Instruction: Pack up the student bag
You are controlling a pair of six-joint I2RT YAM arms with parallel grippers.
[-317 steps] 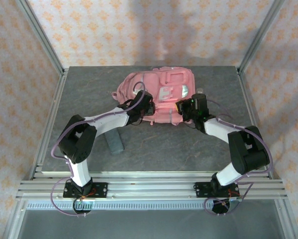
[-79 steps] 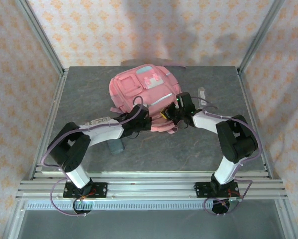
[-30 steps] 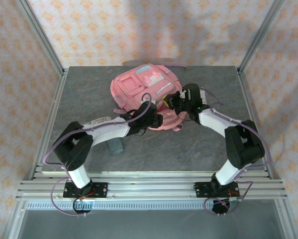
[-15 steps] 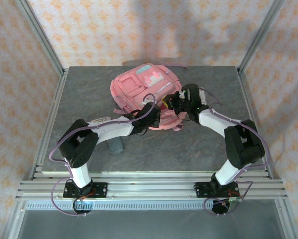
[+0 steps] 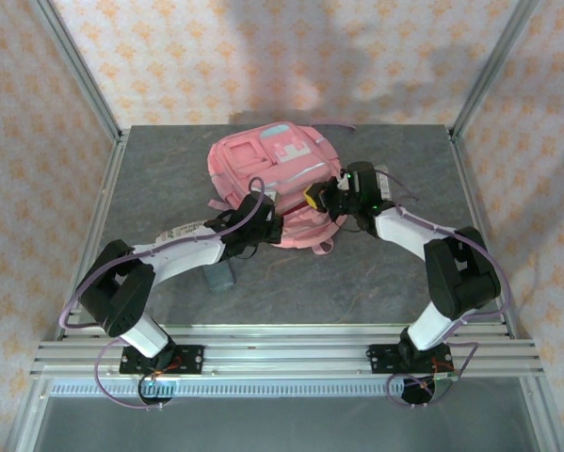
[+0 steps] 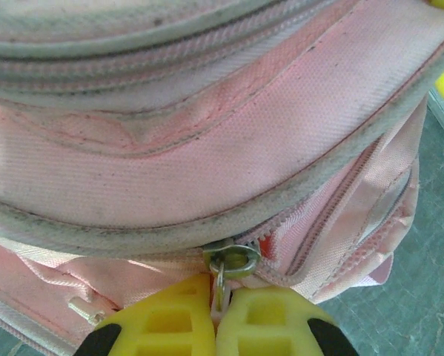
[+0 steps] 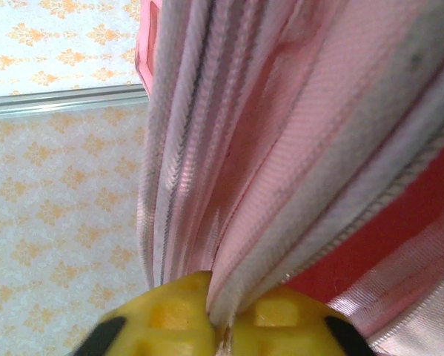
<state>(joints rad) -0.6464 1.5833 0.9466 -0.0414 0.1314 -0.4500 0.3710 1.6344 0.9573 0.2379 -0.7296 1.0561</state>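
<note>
Grey is the surface (image 5: 376,282) at the bottom of the top view. A small dark block (image 5: 219,276) lies on it, lower left of the middle. Just above that, the left pincer (image 6: 220,300) has its yellow fingers (image 6: 170,315) squeezed tight on the little metal zip pull (image 6: 220,278) of the student bag (image 5: 263,165). Right of the middle, the right pincer (image 7: 220,315) pinches a fold of the bag's pink cloth. The pink bag sits on the surface above the middle, near the flowery wall (image 5: 263,56).
</note>
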